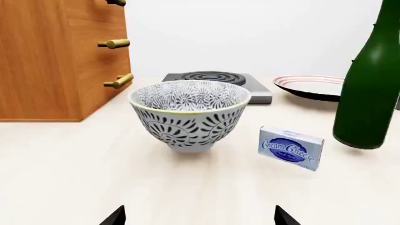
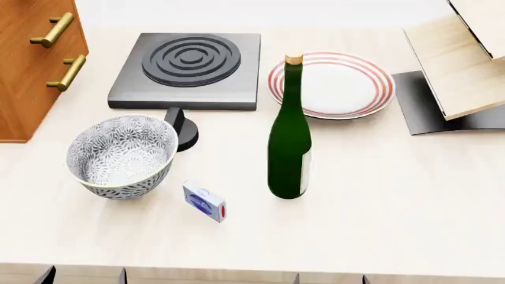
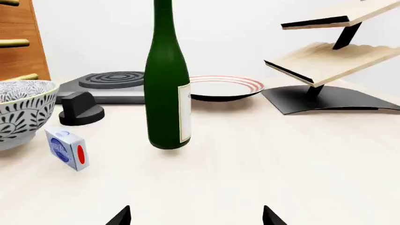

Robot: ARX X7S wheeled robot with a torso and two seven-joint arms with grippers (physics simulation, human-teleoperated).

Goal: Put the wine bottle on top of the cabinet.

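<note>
Dark fingertips of the right gripper [image 3: 196, 216] show spread apart at the table's near edge, holding nothing. Left gripper [image 1: 200, 216] likewise spread and empty, facing the patterned bowl [image 1: 189, 114].

Wine bottle [image 3: 167, 89] stands upright on the table [image 2: 394, 201], ahead of the right gripper and a little to its left, well apart from it. No contact yet.

Head view: bottle [image 2: 290, 139] sits mid-table, just in front of the striped plate [image 2: 335, 84]. Cream cheese box [image 2: 204, 201] lies near its base toward the bowl. Stove plate [image 2: 189, 70] is behind.

Cabinet [image 2: 32, 65] stands at the table's far-left corner, beyond the bowl; its top is out of view.

Progress: nothing done, judging by layout. Left to do: reach, grasp, lift, carry to the cabinet, set down on top.
</note>
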